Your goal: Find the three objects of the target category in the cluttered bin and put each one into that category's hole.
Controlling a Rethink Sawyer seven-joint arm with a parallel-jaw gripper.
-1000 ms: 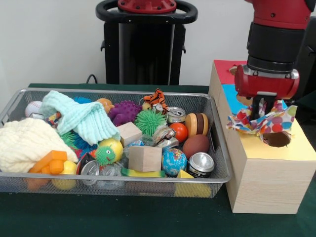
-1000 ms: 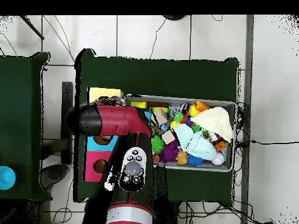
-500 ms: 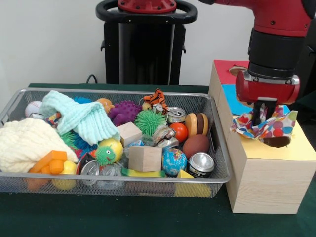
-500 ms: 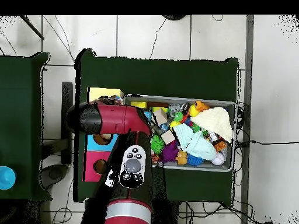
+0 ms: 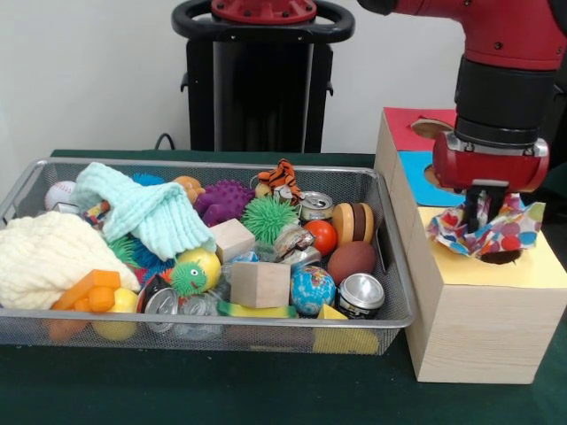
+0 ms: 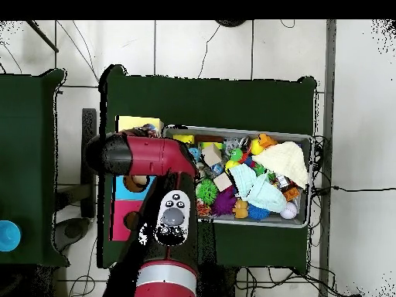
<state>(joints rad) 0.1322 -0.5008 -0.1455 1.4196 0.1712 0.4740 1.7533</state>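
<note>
Front view: the gripper (image 5: pixel 484 217), fingers clamped on a crumpled polka-dot cloth (image 5: pixel 487 232), holds it directly above the dark hole (image 5: pixel 501 257) in the wooden box's (image 5: pixel 483 323) yellow section.

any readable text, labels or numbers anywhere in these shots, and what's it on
None can be read.
Silver metal cans in the wire mesh bin: tops show, any label print too small to read.
Blue globe-patterned ball: markings too blurred to read.
Wooden box with coloured top panels: no lettering.
Polka-dot crumpled cloth under the claw: dots only.
</note>
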